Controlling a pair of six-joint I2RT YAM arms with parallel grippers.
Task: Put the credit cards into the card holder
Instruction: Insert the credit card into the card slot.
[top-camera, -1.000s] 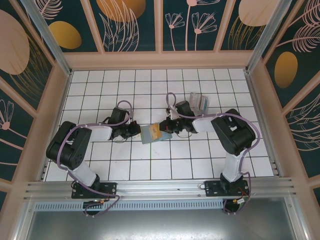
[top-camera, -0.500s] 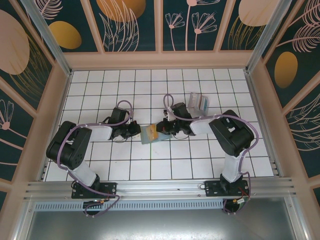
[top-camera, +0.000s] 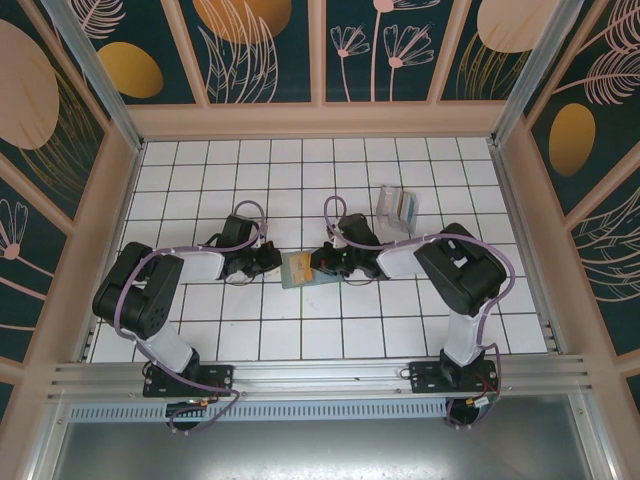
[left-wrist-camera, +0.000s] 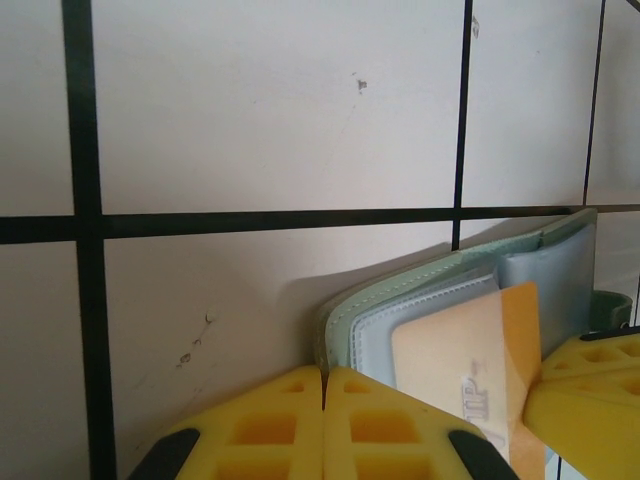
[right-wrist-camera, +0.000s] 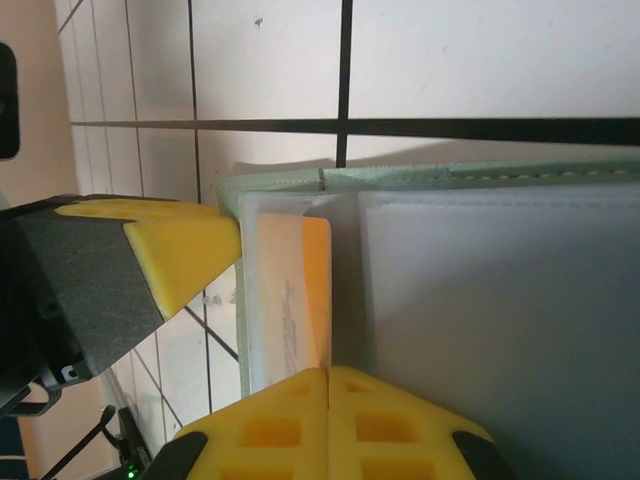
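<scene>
The sage-green card holder (top-camera: 305, 279) lies open on the tiled floor between my two grippers. A tan-orange credit card (top-camera: 298, 264) sits partly inside one of its clear pockets. My left gripper (top-camera: 273, 262) is shut on the holder's left edge; the left wrist view shows its tips (left-wrist-camera: 323, 375) pinching the green rim (left-wrist-camera: 420, 285), with the card (left-wrist-camera: 470, 350) just to the right. My right gripper (top-camera: 322, 262) is shut on the card's near edge (right-wrist-camera: 328, 372). The card (right-wrist-camera: 300, 300) stands in the pocket next to the holder's frosted sleeves (right-wrist-camera: 480, 300).
A small clear plastic stand (top-camera: 398, 207) with greyish-teal contents sits behind and to the right of the right arm. Tall wood-framed panels enclose three sides of the tiled floor (top-camera: 300, 340). In the right wrist view, the left gripper's yellow finger (right-wrist-camera: 180, 250) is close at the left.
My right gripper has moved left toward the holder, carrying the card deeper into the pocket. The holder has shifted slightly left and lies flatter. The left arm has held still.
</scene>
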